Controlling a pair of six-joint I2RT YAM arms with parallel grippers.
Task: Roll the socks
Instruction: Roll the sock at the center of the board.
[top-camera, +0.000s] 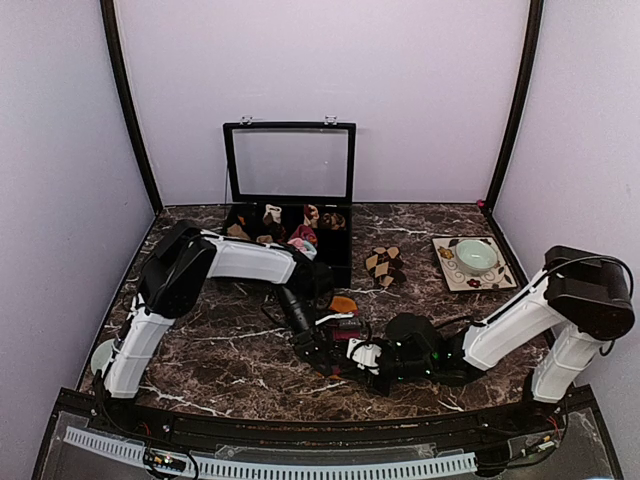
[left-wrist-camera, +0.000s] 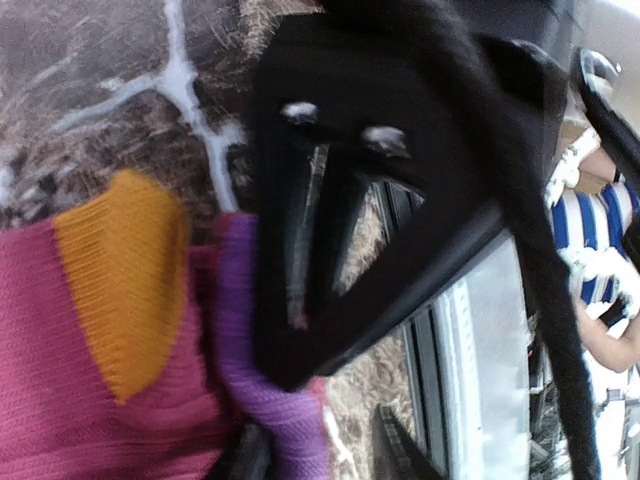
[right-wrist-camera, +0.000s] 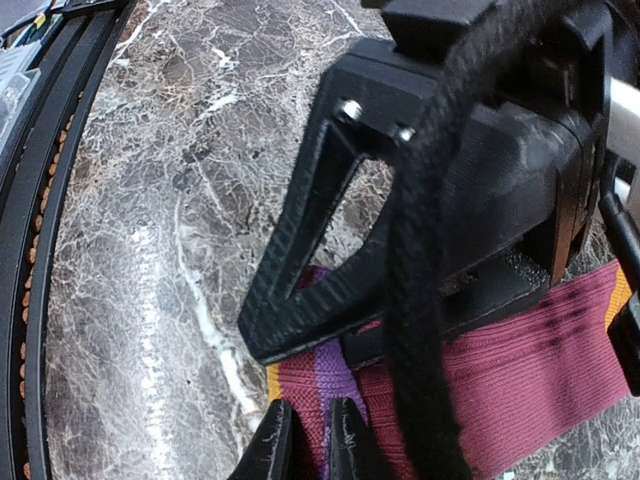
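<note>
Right jaws pinch magenta sock (right-wrist-camera: 530, 380), toe (top-camera: 343, 303) pointing far.

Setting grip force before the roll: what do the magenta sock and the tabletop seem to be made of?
Magenta sock: soft knitted fabric, matte, with fine parallel ribs showing; the fibre cannot be told. Tabletop: hard, smooth brown marble or a marble-look laminate, with white veins; which one is unclear.

Open box (top-camera: 340, 262) behind, plate (top-camera: 445, 276) right
</note>
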